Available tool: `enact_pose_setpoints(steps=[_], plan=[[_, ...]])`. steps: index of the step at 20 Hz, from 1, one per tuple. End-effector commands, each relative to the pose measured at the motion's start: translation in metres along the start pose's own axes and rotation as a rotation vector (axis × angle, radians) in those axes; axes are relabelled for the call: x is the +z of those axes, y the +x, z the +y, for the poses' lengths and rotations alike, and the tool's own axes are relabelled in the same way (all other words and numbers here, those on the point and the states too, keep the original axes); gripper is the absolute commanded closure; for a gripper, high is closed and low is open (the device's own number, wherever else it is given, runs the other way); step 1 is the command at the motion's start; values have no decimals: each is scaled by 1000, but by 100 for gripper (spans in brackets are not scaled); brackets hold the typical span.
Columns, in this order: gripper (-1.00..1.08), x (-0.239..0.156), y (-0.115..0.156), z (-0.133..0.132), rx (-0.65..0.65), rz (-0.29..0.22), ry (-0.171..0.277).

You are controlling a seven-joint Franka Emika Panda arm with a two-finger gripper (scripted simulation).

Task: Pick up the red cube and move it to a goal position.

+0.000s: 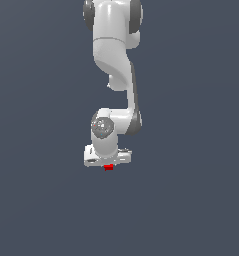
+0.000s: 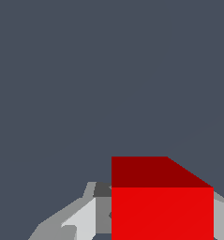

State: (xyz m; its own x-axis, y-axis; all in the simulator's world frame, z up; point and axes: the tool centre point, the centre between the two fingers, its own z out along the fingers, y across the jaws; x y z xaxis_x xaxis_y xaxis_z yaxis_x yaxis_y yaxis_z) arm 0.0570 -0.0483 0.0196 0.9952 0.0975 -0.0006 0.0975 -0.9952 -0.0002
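Note:
The red cube (image 1: 108, 167) is a tiny bright red block that shows just under the white gripper hand (image 1: 108, 156) in the exterior view. In the wrist view the red cube (image 2: 162, 206) fills the space between the two grey fingers (image 2: 80, 220), which touch it on both sides. The gripper (image 2: 160, 220) is shut on the cube. In the exterior view the fingers themselves are hidden behind the hand and the cube. The white arm (image 1: 113, 55) comes down from the top of that view.
A plain dark grey-blue surface (image 1: 191, 200) fills the background in both views. No other objects, containers or edges show.

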Motion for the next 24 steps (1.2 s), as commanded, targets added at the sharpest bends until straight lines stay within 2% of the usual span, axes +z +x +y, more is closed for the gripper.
enact_pose_setpoints(steps=[1, 13, 24], plan=[[108, 0, 0, 0, 0, 0, 0], [108, -5, -9, -9, 0, 0, 0], [108, -25, -51, -49, 0, 0, 0]])
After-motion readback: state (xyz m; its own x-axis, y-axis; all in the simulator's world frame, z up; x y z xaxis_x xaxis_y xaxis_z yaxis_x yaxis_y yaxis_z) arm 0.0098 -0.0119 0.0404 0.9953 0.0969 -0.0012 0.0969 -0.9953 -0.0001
